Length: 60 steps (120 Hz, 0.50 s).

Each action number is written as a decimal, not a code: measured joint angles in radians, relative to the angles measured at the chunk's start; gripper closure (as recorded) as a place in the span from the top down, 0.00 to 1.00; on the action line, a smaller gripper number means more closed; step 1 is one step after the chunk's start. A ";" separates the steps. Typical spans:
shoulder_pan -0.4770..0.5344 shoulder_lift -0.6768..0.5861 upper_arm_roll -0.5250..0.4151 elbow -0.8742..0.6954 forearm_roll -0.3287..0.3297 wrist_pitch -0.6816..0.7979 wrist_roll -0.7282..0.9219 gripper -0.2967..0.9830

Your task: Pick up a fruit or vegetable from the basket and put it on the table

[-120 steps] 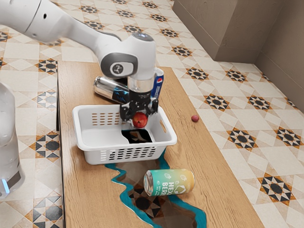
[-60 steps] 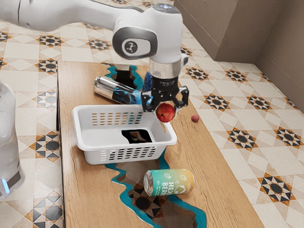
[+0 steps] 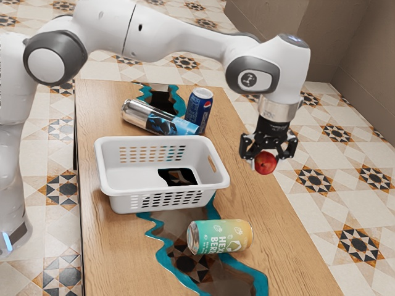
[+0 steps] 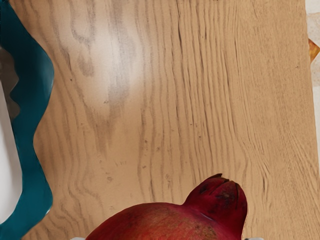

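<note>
Pomegranate (image 3: 265,163) in the gripper (image 3: 268,158), outside the basket (image 3: 120,202)

Held the pomegranate raised over the tabletop (image 3: 117,246) near its edge, beside the basket toward the exterior view's right. Gripped it from both sides, with the jaws parted by only its own width. Had the gripper pointing downward. In the wrist view, made out the crown (image 4: 220,197) of the pomegranate against wood grain, with a teal band (image 4: 37,70) near the basket and a strip of floor (image 4: 314,80) past the tabletop's edge. Saw the basket upright on the tabletop. Beyond it in the exterior view, found a silver-blue can (image 3: 154,117) on its side, near an upright Pepsi can (image 3: 199,111). Closer to that camera than the basket, spotted a teal-yellow can (image 3: 220,237), also lying down.
</note>
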 joint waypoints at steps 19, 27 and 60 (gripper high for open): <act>0.000 0.007 0.000 0.018 0.021 -0.007 0.006 0.60; 0.001 0.008 -0.001 0.020 0.031 -0.007 0.010 0.67; 0.044 -0.120 -0.040 0.024 0.041 -0.079 0.113 0.75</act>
